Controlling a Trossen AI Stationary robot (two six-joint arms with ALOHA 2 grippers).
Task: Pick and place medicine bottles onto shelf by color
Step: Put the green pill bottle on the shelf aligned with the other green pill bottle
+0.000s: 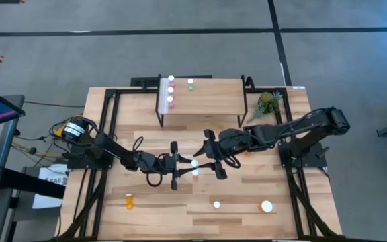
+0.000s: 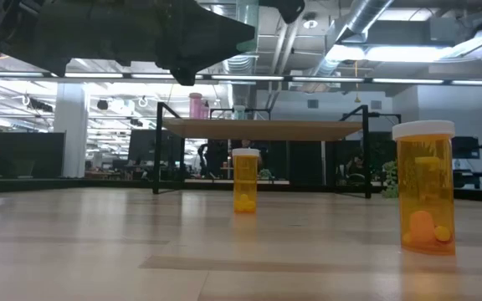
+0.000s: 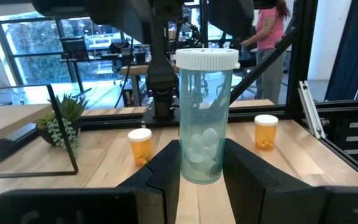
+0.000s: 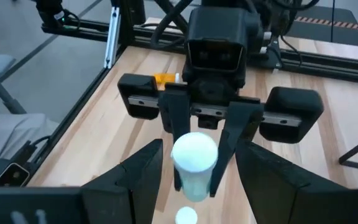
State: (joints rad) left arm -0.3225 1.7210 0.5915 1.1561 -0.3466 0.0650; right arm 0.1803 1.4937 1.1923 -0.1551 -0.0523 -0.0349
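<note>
A teal bottle (image 3: 201, 118) with a white cap (image 4: 194, 150) stands upright between the fingers of my left gripper (image 1: 183, 163), which is shut on it over the middle of the table. My right gripper (image 1: 210, 160) faces it from the table's right. It is open, and its fingers (image 4: 143, 169) stand wide on either side of the bottle without touching it. The shelf (image 1: 213, 97) at the far side carries three pink bottles (image 1: 170, 90) and one teal bottle (image 1: 191, 84). Orange bottles (image 1: 216, 205) stand near the front edge. My left gripper pinches the teal bottle's lower body (image 3: 184, 163) between its two fingers, one on each side. The fingers come level from the table's left. The bottle stands upright, cap up, and looks lifted clear of the table.
A wide orange bottle (image 1: 267, 206) stands at the front right and a small orange one (image 1: 130, 199) lies at the front left. Another white cap (image 1: 195, 173) shows just near of the held bottle. A green plant (image 1: 267, 102) stands right of the shelf.
</note>
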